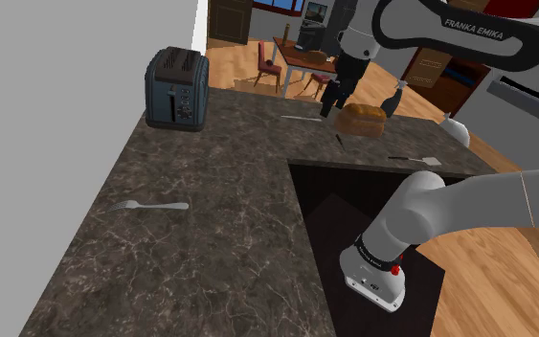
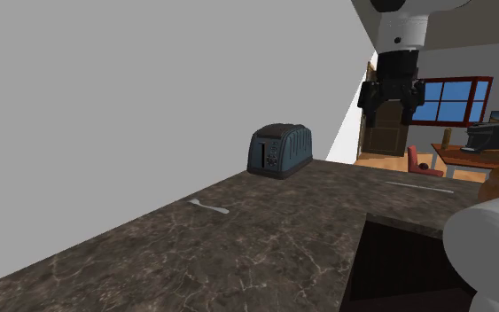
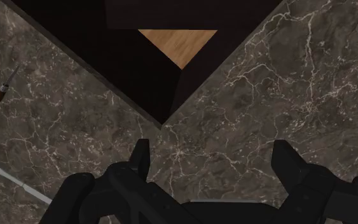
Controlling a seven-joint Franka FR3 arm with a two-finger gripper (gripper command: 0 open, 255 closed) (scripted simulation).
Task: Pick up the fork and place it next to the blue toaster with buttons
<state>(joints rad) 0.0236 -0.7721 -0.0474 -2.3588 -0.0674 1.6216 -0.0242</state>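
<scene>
Dark veined countertop [image 3: 298, 76] far beneath downward-pointing, spread-fingered gripper [image 3: 212, 151]

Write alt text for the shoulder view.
A small silver fork lies on the dark marbled counter, well apart from the boxy blue-grey toaster at its far corner. The black fingers of the white arm hang over the counter's far side, nowhere near the fork.
</scene>
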